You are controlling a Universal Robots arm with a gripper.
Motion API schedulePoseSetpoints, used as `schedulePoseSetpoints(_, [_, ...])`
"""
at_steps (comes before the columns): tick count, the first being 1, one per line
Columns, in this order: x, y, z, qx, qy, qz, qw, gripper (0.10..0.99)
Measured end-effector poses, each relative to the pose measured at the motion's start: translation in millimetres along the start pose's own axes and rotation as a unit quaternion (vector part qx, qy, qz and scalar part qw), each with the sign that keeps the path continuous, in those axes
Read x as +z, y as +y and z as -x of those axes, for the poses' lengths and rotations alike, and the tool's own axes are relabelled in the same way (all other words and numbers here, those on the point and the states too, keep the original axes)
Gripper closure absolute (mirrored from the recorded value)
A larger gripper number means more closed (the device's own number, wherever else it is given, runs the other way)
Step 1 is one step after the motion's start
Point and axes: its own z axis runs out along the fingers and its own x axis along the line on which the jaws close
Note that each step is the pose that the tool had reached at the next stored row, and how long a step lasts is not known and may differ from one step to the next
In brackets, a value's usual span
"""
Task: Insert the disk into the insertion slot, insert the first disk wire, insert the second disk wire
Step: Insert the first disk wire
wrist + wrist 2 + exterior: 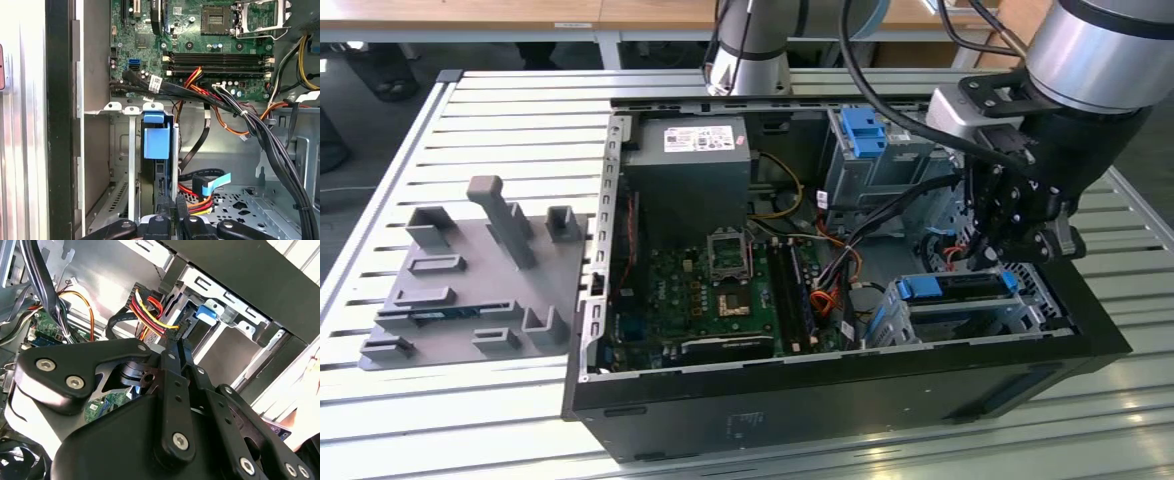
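Observation:
The disk [958, 287], in its bright blue carrier [156, 140], sits inside the insertion slot [907, 322], the low perforated metal cage at the case's front corner on the exterior view's right. My gripper [1007, 262] hangs just above the disk's rear end. In the second wrist view the gripper [175, 340] has its fingers drawn together on a black connector. That connector ends a disk wire [150, 310] of red, yellow and black strands, right against the slot [235, 315]. In the first wrist view the fingertips [164, 207] stand close together at the disk's edge. A blue flat wire [215, 182] lies loose beside them.
The open computer case [854, 400] lies on a slatted metal table. Inside are the motherboard [720, 290], a grey power supply [687, 170] and a taller cage with a blue latch [867, 140]. Cable bundles [260, 130] cross near the slot. A grey fixture plate [467, 290] lies at the exterior view's left.

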Motion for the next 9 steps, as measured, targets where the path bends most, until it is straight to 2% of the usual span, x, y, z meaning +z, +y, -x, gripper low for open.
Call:
schedulePoseSetpoints(5, [1.3,1.3,-2.7,-0.007,-0.0012,-0.0043,1.0,0.922])
schedulePoseSetpoints(9, [2.4,1.9,-3.0,-0.01,-0.0018,-0.0047,0.9999,0.922])
